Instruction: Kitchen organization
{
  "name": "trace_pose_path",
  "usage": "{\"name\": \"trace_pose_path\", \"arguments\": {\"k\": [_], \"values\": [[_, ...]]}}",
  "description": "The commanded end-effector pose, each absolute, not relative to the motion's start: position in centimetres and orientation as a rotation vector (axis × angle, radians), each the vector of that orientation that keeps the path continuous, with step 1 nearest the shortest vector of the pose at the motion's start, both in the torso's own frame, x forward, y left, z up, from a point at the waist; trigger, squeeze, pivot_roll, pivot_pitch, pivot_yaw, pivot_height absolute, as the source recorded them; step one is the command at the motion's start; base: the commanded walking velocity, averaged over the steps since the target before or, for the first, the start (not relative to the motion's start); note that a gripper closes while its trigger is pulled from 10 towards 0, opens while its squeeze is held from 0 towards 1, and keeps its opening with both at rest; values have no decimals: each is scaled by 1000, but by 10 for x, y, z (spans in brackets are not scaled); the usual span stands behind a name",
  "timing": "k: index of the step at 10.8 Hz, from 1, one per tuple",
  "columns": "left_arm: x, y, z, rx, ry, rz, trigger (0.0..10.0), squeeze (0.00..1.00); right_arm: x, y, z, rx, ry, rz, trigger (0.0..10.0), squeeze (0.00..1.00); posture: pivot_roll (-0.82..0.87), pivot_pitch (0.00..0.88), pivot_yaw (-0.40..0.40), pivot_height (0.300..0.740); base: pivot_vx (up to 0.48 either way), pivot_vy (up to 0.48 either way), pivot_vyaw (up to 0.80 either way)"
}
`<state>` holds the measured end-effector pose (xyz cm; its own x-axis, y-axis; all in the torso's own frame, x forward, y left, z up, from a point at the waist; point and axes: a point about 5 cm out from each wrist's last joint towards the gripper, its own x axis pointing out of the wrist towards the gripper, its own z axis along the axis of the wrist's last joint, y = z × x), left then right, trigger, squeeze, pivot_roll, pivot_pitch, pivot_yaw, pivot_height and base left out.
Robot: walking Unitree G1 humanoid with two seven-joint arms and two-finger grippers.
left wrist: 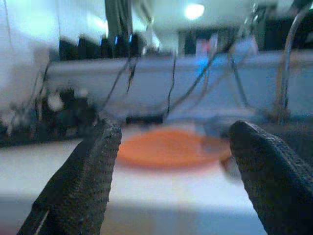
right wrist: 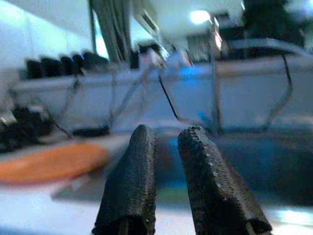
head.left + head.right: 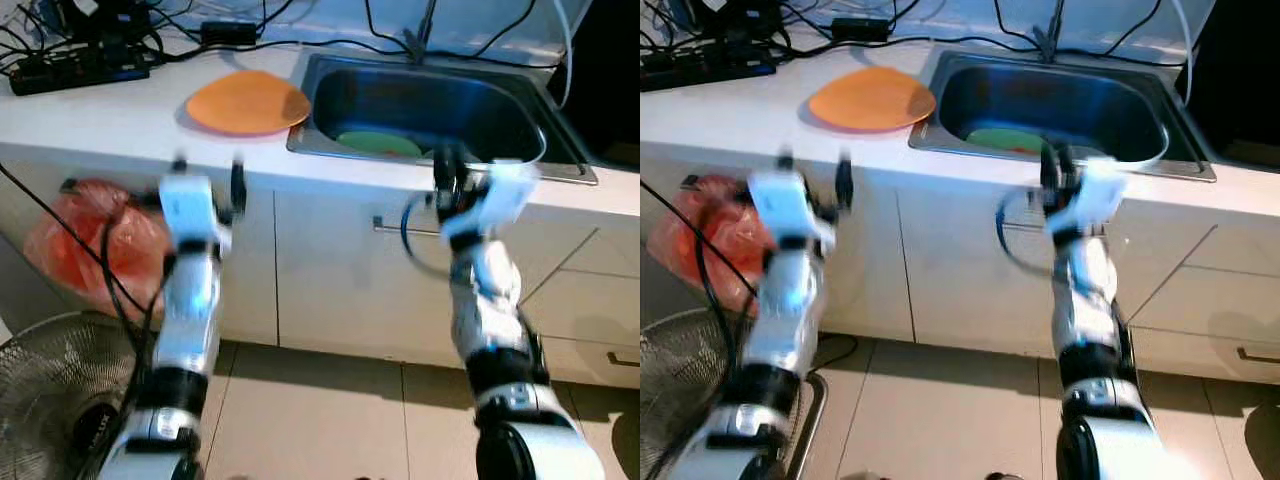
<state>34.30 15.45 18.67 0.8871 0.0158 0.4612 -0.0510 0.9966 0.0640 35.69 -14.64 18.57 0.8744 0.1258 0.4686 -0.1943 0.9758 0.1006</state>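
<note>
A white countertop (image 3: 120, 125) is seen, with an orange plate (image 3: 247, 102) laid near its front edge, just beside the inset steel sink (image 3: 330, 140). Black cables and a power strip (image 3: 75, 68) are spread along its back edge.
</note>
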Motion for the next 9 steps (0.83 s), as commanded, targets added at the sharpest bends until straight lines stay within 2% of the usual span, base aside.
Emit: {"name": "trace_pose_path", "arguments": {"k": [1, 3, 9], "values": [[346, 148, 201, 67, -508, 2, 10000, 0, 358, -143, 192, 162, -484, 174, 10000, 0, 50, 48, -42, 740, 0, 0, 0], [351, 142, 200, 66, -477, -8, 10000, 0, 360, -140, 187, 194, -431, 161, 10000, 0, 48, 48, -43, 740, 0, 0, 0], [351, 136, 204, 55, -458, -31, 10000, 0, 358, -134, 184, 189, -396, 180, 10000, 0, 48, 51, -38, 740, 366, 0, 0]]}}
